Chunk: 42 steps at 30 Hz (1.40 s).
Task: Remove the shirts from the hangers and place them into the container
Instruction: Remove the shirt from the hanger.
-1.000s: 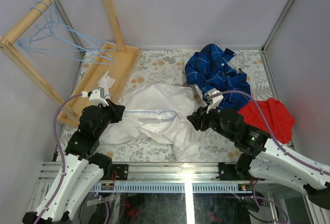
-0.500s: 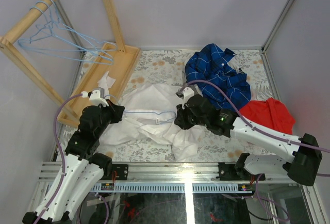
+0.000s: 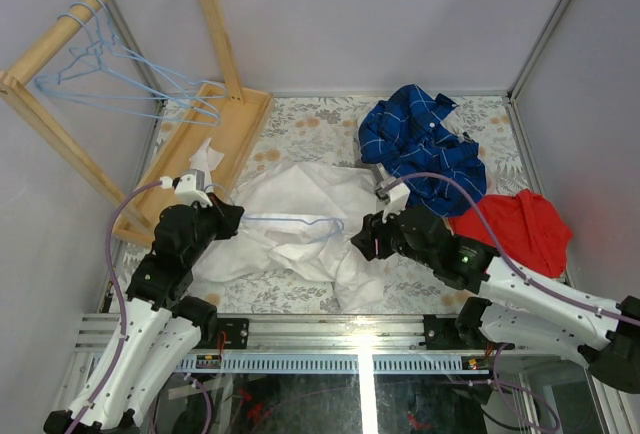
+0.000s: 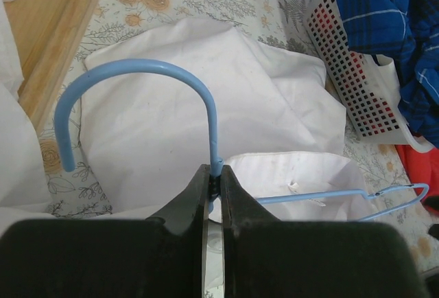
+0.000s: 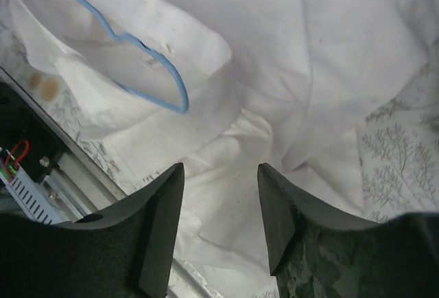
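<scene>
Left jaws pinched tight on the neck of the blue hanger (image 4: pixel 158 66); right jaws part open over the white shirt (image 5: pixel 343 51), gripping nothing.

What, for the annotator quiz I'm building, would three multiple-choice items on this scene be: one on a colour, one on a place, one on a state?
1. The hanger in the left hand is: A black; B light blue; C red.
2. The blue checked shirt lies: A over the basket; B under the left hand; C on the hanger.
3. The right hand is: A shut on the hanger; B shut on the blue checked shirt; C open above the white shirt.
Answers: B, the wire is pale blue; A, the basket's grid wall shows beneath blue cloth; C, its fingers stand apart over white cloth.
</scene>
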{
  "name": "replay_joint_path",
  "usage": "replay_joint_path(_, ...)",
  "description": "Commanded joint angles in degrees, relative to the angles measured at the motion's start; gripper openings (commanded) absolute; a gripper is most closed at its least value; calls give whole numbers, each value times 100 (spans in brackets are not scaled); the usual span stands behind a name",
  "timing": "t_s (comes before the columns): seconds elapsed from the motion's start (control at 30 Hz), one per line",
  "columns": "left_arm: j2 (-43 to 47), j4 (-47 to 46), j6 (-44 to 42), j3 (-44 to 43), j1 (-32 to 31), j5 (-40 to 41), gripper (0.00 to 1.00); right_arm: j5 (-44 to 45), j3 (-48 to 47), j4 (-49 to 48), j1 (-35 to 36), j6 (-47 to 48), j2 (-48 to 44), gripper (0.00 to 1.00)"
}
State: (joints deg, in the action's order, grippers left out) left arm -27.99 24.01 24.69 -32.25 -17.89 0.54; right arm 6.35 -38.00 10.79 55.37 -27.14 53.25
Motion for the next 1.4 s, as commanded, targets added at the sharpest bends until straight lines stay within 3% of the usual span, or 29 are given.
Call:
replay_joint_path(0.0, -23, -410, -149, -88, 29, -619, 0, -66, 48, -1292, -18, 865, -647, 61)
replay_joint_path(0.17, -161, -553, -237, -106, 29, -1279, 0, -445, -500, -805, -18, 1516, -378, 78)
replay_joint_path(0.23, -167, -562, -267, -127, 32, -1398, 0, -527, -798, -396, -17, 1671, -50, 79)
replay_joint_path(0.37, -118, -579, -272, -108, 33, -1412, 0, -1240, -1228, 242, -18, 1765, 688, 68)
replay_joint_path(0.53, 0, -560, -278, -89, 33, -1269, 0, -1980, -1375, 248, -12, 1401, 1148, 57)
replay_joint_path(0.93, 18, -503, -297, -106, 32, -1097, 0, -2680, -761, -630, -13, 1018, 568, 34)
replay_joint_path(1.03, 26, -481, -289, -115, 38, -1069, 0, -2769, -701, -635, -18, 966, 551, 24)
replay_joint_path(1.17, 36, -448, -289, -124, 30, -983, 0, -2700, -683, -579, -18, 960, 494, 4)
replay_joint_path(1.23, 53, -420, -274, -132, 33, -911, 8, -2621, -671, -638, -18, 915, 392, 0)
replay_joint_path(1.37, 68, -353, -199, -148, 36, -844, 46, -2211, -628, -761, -15, 771, 125, 0)
